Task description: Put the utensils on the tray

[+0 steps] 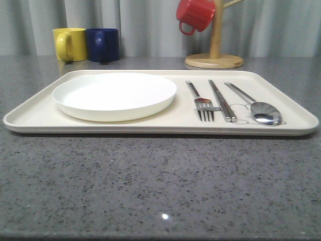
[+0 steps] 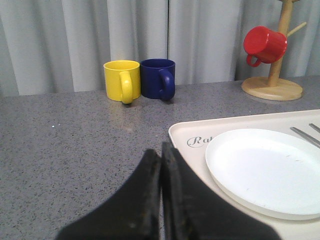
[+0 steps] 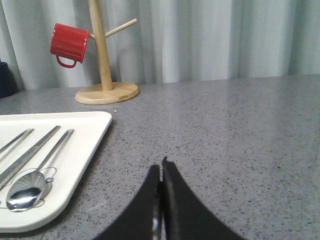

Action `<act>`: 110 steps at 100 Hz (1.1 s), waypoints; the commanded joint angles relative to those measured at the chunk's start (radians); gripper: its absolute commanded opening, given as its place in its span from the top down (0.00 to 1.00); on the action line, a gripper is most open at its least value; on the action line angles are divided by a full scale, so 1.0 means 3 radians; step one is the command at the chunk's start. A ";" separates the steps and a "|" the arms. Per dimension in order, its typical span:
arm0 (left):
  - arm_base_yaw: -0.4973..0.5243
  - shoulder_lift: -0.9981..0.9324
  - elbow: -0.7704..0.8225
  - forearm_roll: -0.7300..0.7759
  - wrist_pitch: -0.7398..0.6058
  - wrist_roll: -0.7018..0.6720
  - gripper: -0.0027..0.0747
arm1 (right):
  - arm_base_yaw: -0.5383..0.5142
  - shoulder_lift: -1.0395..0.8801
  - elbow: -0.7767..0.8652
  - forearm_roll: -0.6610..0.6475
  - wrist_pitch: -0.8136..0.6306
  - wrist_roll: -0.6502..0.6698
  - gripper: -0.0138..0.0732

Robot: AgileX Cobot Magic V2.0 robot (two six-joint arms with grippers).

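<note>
The cream tray [image 1: 30,116] lies across the middle of the grey table. On its right half lie the silver fork [image 1: 200,102], the chopsticks [image 1: 221,99] and the spoon [image 1: 261,111], side by side. In the right wrist view the spoon [image 3: 26,192] and chopsticks [image 3: 25,155] rest on the tray [image 3: 82,150], and my right gripper [image 3: 161,167] is shut with nothing in it over bare table beside the tray's edge. My left gripper [image 2: 161,152] is shut and empty, close to the tray's corner [image 2: 182,131].
A round white plate [image 1: 114,95] sits on the tray's left half. A yellow mug [image 1: 69,44] and a blue mug [image 1: 103,44] stand at the back left. A wooden mug tree [image 1: 214,54] with a red mug [image 1: 194,14] stands at the back right.
</note>
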 commanded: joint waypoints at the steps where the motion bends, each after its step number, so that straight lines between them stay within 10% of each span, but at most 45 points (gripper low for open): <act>1: -0.0028 0.0020 -0.0093 -0.0010 -0.0250 -0.0028 0.99 | -0.0029 -0.0057 -0.0055 0.0001 -0.0299 -0.0031 0.93; 45: -0.0015 0.0020 -0.0074 0.0096 -0.0463 -0.0058 0.99 | -0.0029 -0.0057 -0.0055 0.0001 -0.0299 -0.0031 0.93; 72: 0.0073 -0.0190 0.0301 0.1234 -0.0727 -0.1147 0.99 | -0.0029 -0.0057 -0.0055 0.0001 -0.0299 -0.0031 0.93; 110: 0.0437 -0.1012 0.1035 0.1607 -0.0727 -0.1605 0.99 | -0.0029 -0.0057 -0.0055 0.0001 -0.0302 -0.0031 0.93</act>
